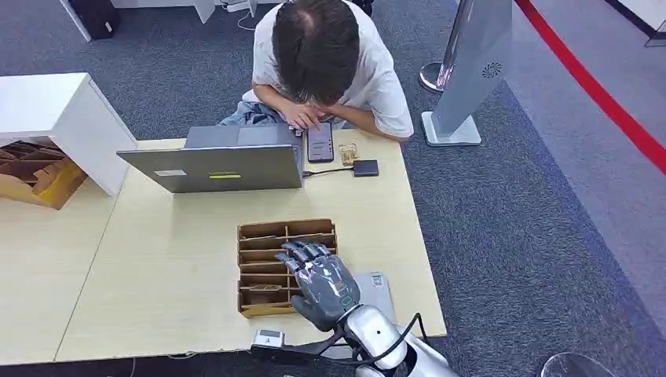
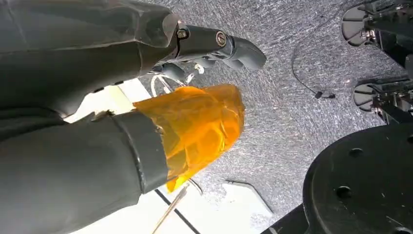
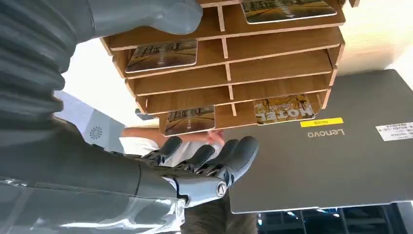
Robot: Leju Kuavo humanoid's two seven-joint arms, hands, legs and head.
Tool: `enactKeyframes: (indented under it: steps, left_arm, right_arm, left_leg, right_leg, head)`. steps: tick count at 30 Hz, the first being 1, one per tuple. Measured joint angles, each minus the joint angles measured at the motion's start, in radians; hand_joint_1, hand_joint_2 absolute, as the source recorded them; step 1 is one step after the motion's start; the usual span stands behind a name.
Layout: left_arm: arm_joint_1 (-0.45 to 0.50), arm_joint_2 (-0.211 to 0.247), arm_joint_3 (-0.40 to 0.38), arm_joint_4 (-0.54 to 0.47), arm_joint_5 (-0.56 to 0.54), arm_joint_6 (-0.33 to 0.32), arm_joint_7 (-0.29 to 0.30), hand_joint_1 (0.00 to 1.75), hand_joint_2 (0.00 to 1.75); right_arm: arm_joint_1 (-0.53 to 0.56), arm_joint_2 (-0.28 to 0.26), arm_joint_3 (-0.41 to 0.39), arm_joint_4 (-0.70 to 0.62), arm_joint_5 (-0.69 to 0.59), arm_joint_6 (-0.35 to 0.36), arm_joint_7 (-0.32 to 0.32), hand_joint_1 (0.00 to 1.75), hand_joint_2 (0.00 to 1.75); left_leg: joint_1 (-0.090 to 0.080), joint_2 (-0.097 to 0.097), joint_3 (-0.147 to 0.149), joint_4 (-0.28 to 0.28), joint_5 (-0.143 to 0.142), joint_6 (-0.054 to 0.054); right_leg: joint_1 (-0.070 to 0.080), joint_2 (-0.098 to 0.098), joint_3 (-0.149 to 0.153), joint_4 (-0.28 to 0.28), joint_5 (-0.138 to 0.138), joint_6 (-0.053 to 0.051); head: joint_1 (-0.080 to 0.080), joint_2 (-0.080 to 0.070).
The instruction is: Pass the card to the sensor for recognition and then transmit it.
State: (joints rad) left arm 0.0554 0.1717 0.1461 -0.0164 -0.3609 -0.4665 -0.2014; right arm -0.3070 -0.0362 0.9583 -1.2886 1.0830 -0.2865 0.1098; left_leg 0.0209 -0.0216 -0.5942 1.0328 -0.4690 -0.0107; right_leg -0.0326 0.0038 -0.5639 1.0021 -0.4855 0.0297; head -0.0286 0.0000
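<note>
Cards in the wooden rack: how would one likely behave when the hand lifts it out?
The cards look thin, flat and glossy, so probably light, fairly stiff and slippery to pinch. Each lies in a shallow slot of the rack, so the right hand would likely have to slide one out.

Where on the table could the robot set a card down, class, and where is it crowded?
Free: bare table between laptop and near edge, left of the rack; also the strip right of the rack, below the phone. Crowded: the far edge by the person, and the rack under the right hand.
</note>
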Motion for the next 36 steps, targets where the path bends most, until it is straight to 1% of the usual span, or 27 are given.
enactKeyframes:
  steps: [4,9,10,13,14,15,16,19,21,22,26,27,29,30,36]
  left_arm:
    - [0.000,0.000,0.003,0.000,-0.012,0.000,0.000,0.00,0.00]
    - [0.000,0.000,0.021,0.000,-0.034,0.000,0.000,0.00,0.00]
    - [0.000,0.000,0.026,0.000,-0.042,0.000,0.000,0.00,0.00]
    - [0.000,0.000,0.037,0.000,-0.060,0.000,0.000,0.00,0.00]
    - [0.000,0.000,0.044,0.000,-0.061,0.000,0.000,0.00,0.00]
    - [0.000,0.000,0.048,0.000,-0.063,0.000,0.000,0.00,0.00]
    - [0.000,0.000,0.051,0.000,-0.066,0.000,0.000,0.00,0.00]
    - [0.000,0.000,0.059,0.000,-0.074,-0.001,0.000,0.00,0.00]
    - [0.000,0.000,0.062,0.000,-0.076,-0.001,0.000,0.00,0.00]
    - [0.000,0.000,0.065,0.000,-0.076,-0.001,0.000,0.00,0.00]
    - [0.000,0.000,0.075,0.000,-0.079,-0.001,0.000,0.00,0.00]
    - [0.000,0.000,0.075,0.000,-0.084,-0.001,0.000,0.00,0.00]
    - [0.000,0.000,0.080,0.000,-0.097,-0.002,0.000,0.00,0.00]
    - [0.000,0.000,0.084,0.000,-0.103,-0.002,0.000,0.00,0.00]
    - [0.000,0.000,0.103,0.000,-0.118,-0.002,0.000,0.00,0.00]
  right_arm:
    - [0.000,0.000,0.000,0.001,0.000,0.000,0.003,0.51,1.75]
    - [0.000,-0.001,0.000,0.007,-0.002,0.002,0.005,0.63,1.75]
    - [0.000,-0.001,0.000,0.008,-0.002,0.003,0.006,0.61,1.75]
    - [0.000,-0.002,0.000,0.013,-0.003,0.006,0.009,0.65,1.75]
    - [0.000,-0.002,0.000,0.015,-0.004,0.006,0.010,0.63,1.75]
    - [0.000,-0.002,0.000,0.016,-0.004,0.006,0.013,0.70,1.75]
    - [0.000,-0.003,0.000,0.016,-0.005,0.006,0.015,0.70,1.75]
    - [0.000,-0.005,0.000,0.022,-0.006,0.006,0.016,0.79,1.75]
    - [0.000,-0.006,0.000,0.026,-0.006,0.006,0.016,0.79,1.75]
    - [0.000,-0.006,0.000,0.027,-0.006,0.006,0.016,0.75,1.75]
    - [0.000,-0.007,0.000,0.034,-0.006,0.007,0.016,0.77,1.75]
    - [0.000,-0.007,0.000,0.036,-0.007,0.008,0.016,0.72,1.75]
    - [0.000,-0.007,-0.001,0.039,-0.010,0.012,0.019,0.70,1.75]
    - [0.000,-0.007,-0.002,0.041,-0.010,0.013,0.021,0.73,1.75]
    - [0.000,-0.007,-0.008,0.049,-0.013,0.013,0.023,0.73,1.75]
  left_leg:
    - [0.000,0.000,0.000,0.000,0.000,0.000]
    - [0.000,0.000,0.000,0.000,0.000,0.000]
    - [0.000,0.000,0.000,0.000,0.000,0.000]
    - [0.000,0.000,0.000,0.000,0.000,0.000]
    - [0.000,0.000,0.000,0.000,0.000,0.000]
    - [0.000,0.000,0.000,0.000,0.000,0.000]
    - [0.000,0.000,0.000,0.000,0.000,0.000]
    - [0.000,0.000,0.000,0.000,0.000,0.000]
    - [0.000,0.000,0.000,0.000,0.000,0.000]
    - [0.000,0.000,0.000,0.000,0.000,0.000]
    - [0.000,0.000,0.000,0.000,0.000,0.000]
    - [0.000,0.000,0.000,0.000,0.000,0.000]
    - [0.000,0.000,0.000,0.000,0.000,0.000]
    - [0.000,0.000,0.000,0.000,0.000,0.000]
    - [0.000,0.000,0.000,0.000,0.000,0.000]
  right_leg:
    - [0.000,0.000,0.000,0.000,0.000,0.000]
    - [0.000,0.000,0.000,0.000,0.000,0.000]
    - [0.000,0.000,0.000,0.000,0.000,0.000]
    - [0.000,0.000,0.000,0.000,0.000,0.000]
    - [0.000,0.000,0.000,0.000,0.000,0.000]
    - [0.000,0.000,0.000,0.000,0.000,0.000]
    - [0.000,0.000,0.000,0.000,0.000,0.000]
    - [0.000,0.000,0.000,0.000,0.000,0.000]
    - [0.000,0.000,0.000,0.000,0.000,0.000]
    - [0.000,0.000,0.000,0.000,0.000,0.000]
    - [0.000,0.000,0.000,0.000,0.000,0.000]
    - [0.000,0.000,0.000,0.000,0.000,0.000]
    - [0.000,0.000,0.000,0.000,0.000,0.000]
    - [0.000,0.000,0.000,0.000,0.000,0.000]
    - [0.000,0.000,0.000,0.000,0.000,0.000]
  head:
    - [0.000,0.000]
    - [0.000,0.000]
    - [0.000,0.000]
    - [0.000,0.000]
    - [0.000,0.000]
    - [0.000,0.000]
    - [0.000,0.000]
    - [0.000,0.000]
    - [0.000,0.000]
    - [0.000,0.000]
    - [0.000,0.000]
    - [0.000,0.000]
    - [0.000,0.000]
    - [0.000,0.000]
    - [0.000,0.000]
